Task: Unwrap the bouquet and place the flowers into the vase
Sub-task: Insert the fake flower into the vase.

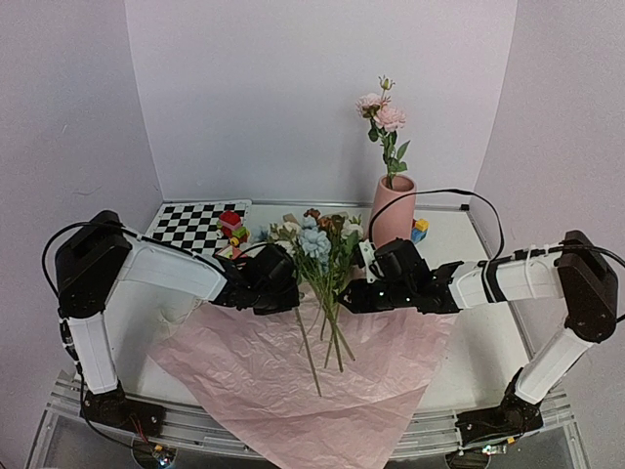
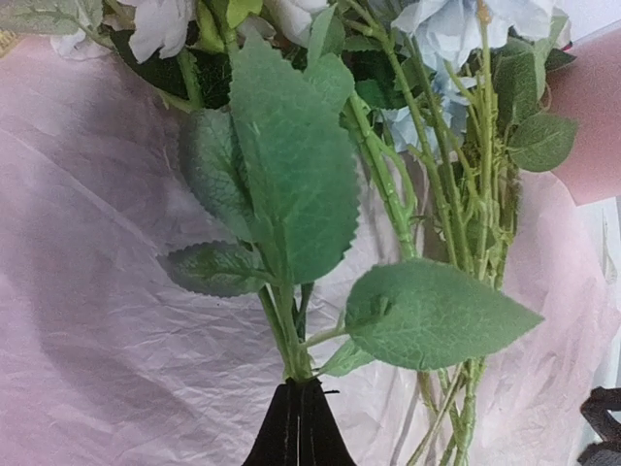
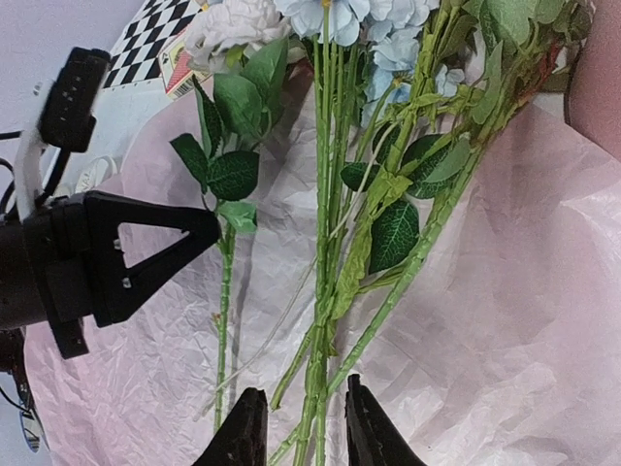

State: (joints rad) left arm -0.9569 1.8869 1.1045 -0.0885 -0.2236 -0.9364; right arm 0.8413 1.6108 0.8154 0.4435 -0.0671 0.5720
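The flowers [image 1: 317, 244] lie in a loose bunch on the spread pink paper [image 1: 283, 376], heads toward the back, with no wrapping round them. My left gripper [image 1: 295, 290] is shut on one leafy green stem [image 2: 291, 340], its jaws pinched together [image 2: 297, 386]. My right gripper [image 3: 304, 406] is open, with several stems [image 3: 325, 320] passing between its fingers with a gap on each side. The left gripper's finger [image 3: 146, 254] shows at the left of the right wrist view, on a separate stem [image 3: 225, 301]. The pink vase [image 1: 394, 207] stands behind the bunch, holding pink blooms [image 1: 383, 112].
A checkerboard [image 1: 195, 223] lies at the back left with toy blocks [image 1: 232, 227] on its edge. More blocks [image 1: 419, 231] sit right of the vase. The paper hangs over the table's front edge [image 1: 322, 445].
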